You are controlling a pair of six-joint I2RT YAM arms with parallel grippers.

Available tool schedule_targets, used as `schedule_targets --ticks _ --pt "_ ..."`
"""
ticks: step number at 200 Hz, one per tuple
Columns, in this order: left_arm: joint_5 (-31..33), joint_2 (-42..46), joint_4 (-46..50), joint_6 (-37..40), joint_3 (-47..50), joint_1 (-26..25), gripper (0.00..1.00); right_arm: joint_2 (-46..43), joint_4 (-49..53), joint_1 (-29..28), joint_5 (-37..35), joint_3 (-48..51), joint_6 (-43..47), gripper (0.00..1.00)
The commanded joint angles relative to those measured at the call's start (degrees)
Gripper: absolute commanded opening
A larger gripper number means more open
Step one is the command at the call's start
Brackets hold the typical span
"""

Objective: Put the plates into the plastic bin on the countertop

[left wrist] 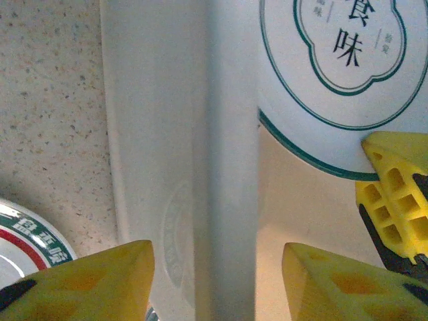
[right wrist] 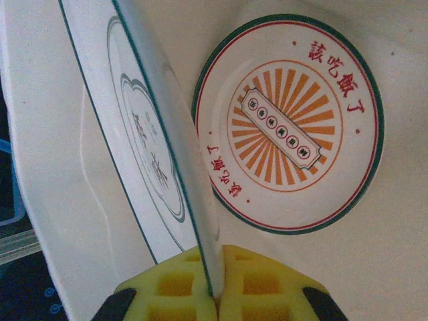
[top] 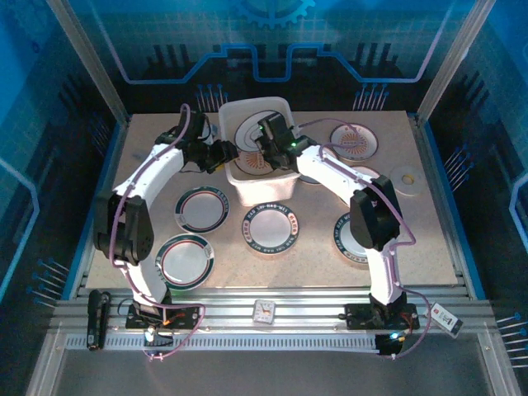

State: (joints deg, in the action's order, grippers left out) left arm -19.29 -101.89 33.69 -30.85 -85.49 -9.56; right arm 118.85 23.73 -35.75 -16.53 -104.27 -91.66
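Note:
The plastic bin point(top: 264, 191) stands at the back middle of the countertop point(top: 322, 264). A sunburst plate point(right wrist: 287, 127) lies flat on the bin's bottom. My right gripper point(right wrist: 217, 281) point(top: 266, 142) is inside the bin, shut on the rim of a white plate with a grey-green motif point(right wrist: 134, 134) point(left wrist: 334, 60), which it holds tilted on edge. My left gripper point(left wrist: 217, 287) point(top: 224, 157) stands open astride the bin's left wall point(left wrist: 227, 167), a gap on each side. More plates lie on the countertop: dark-rimmed ones point(top: 202, 209) point(top: 186, 260) point(top: 272, 227) and a sunburst one point(top: 355, 142).
Two more plates point(top: 351, 235) point(top: 363, 175) lie partly under the right arm. A small beige disc point(top: 407, 178) sits at the right. A small square clock point(top: 264, 311), a black tool point(top: 97, 318) and a white tag point(top: 445, 318) lie on the front rails.

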Motion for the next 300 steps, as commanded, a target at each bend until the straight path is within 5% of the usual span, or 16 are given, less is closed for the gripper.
schedule_targets --ticks 1,128,272,300 --pt "1.9 2.6 2.9 1.9 -3.0 -0.2 0.60 1.0 1.1 -1.6 -2.6 -3.6 -2.8 0.00" --pt "6.1 6.2 6.0 8.1 -7.1 7.8 0.67 8.4 5.4 -2.7 -5.7 -10.2 -13.5 0.00" --pt "6.3 4.8 6.8 8.4 -6.8 8.9 0.68 16.2 8.8 -3.2 -6.9 -15.1 -19.2 0.00" --pt "6.5 4.6 7.0 8.4 -6.7 8.9 0.68 16.8 6.3 -3.2 -7.3 -13.7 -19.1 0.08"
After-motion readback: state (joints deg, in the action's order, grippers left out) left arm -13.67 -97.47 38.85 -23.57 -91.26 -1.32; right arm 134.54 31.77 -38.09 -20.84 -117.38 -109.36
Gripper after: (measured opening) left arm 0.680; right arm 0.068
